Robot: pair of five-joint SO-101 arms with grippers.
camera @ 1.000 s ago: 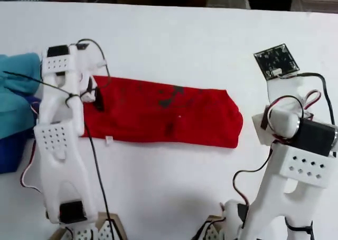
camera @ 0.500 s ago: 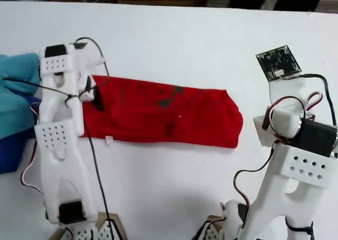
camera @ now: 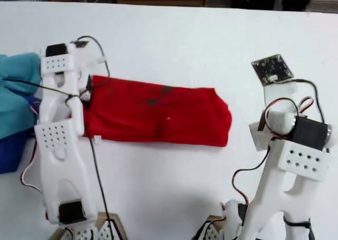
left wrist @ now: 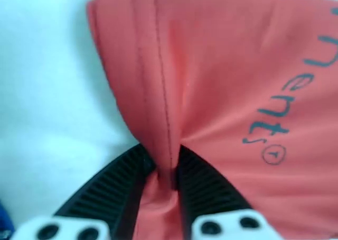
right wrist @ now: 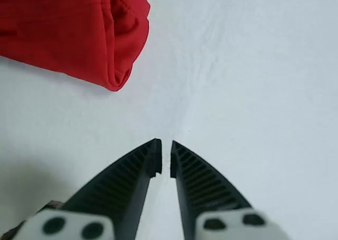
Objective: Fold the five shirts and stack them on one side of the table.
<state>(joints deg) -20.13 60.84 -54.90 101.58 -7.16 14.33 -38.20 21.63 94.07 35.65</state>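
Note:
A red shirt (camera: 158, 113), folded into a long strip, lies across the middle of the white table (camera: 174, 34). My left gripper (camera: 87, 94) is at the strip's left end and is shut on a pinched ridge of the cloth. In the left wrist view the left gripper (left wrist: 168, 168) squeezes a stitched fold of the red shirt (left wrist: 237, 65), which carries dark lettering. My right gripper (right wrist: 165, 154) hovers shut over bare table with nothing in it. The red shirt (right wrist: 68, 34) ends a short way off from it. The right arm (camera: 288, 145) stands to the right of the strip.
A teal shirt (camera: 16, 92) lies on a blue one (camera: 10, 153) at the table's left edge, right beside the left arm (camera: 58, 145). Open white table runs behind the strip and between the two arm bases.
The red shirt has slid a little to the left, its right end drawing away from the right arm. The right arm's wrist has shifted slightly left.

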